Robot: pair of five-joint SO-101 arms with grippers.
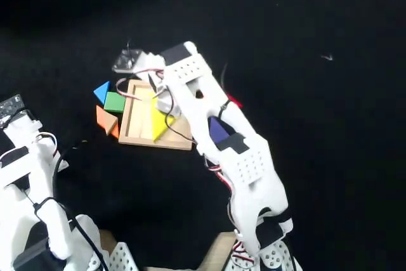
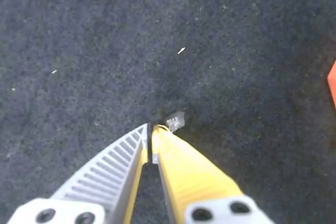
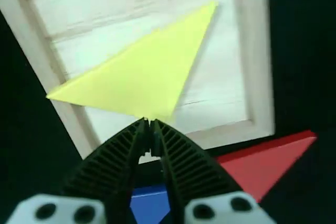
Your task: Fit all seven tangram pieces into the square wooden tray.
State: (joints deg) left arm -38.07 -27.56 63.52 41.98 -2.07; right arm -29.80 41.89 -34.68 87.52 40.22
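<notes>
The square wooden tray (image 1: 133, 122) (image 3: 257, 66) lies left of the table's middle. A yellow triangle (image 1: 158, 123) (image 3: 139, 72) rests in it, with one corner over the tray's rim. My right gripper (image 1: 163, 101) (image 3: 151, 124) hangs over the tray, shut, its tips at the triangle's square corner. Left of the tray lie a blue triangle (image 1: 101, 91), a green square (image 1: 114, 101) and an orange triangle (image 1: 106, 120). A red triangle (image 1: 233, 101) (image 3: 262, 163) and a dark blue piece (image 1: 217, 130) (image 3: 149, 205) lie right of the tray, partly under the right arm. My left gripper (image 2: 151, 128) is shut over bare cloth.
Black cloth covers the table. The right arm's grey wrist camera sits just behind the tray. The left arm (image 1: 28, 176) stands at the near left corner. An orange edge (image 2: 332, 85) shows at the border of the left wrist view.
</notes>
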